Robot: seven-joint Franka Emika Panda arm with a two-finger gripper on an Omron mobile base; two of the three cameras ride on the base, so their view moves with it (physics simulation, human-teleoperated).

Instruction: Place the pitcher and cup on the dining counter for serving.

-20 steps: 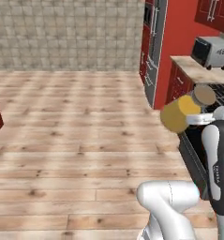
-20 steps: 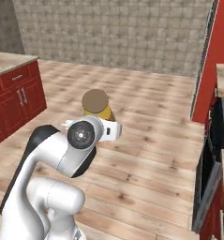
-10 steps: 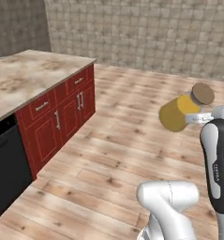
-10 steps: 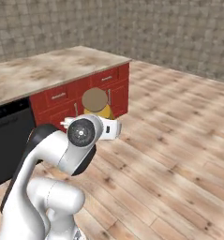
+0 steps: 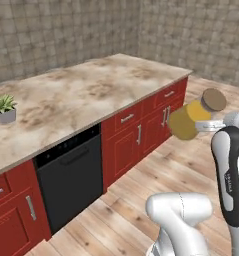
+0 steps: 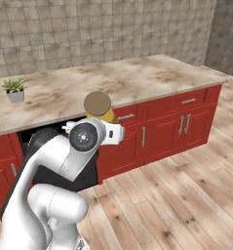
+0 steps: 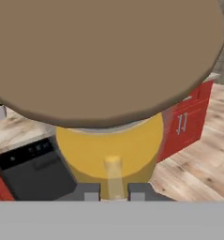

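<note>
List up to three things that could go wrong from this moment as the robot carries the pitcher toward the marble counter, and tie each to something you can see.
1. The pitcher hangs tilted in the gripper, held high on its body, so it might slip or spill liquid.
2. It is over the wooden floor, short of the dining counter; a drop would likely break it.
3. The potted plant stands on the counter; setting down there could knock it.

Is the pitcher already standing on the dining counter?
No, the pitcher hangs in the tool over the wooden floor, apart from the dining counter.
</note>
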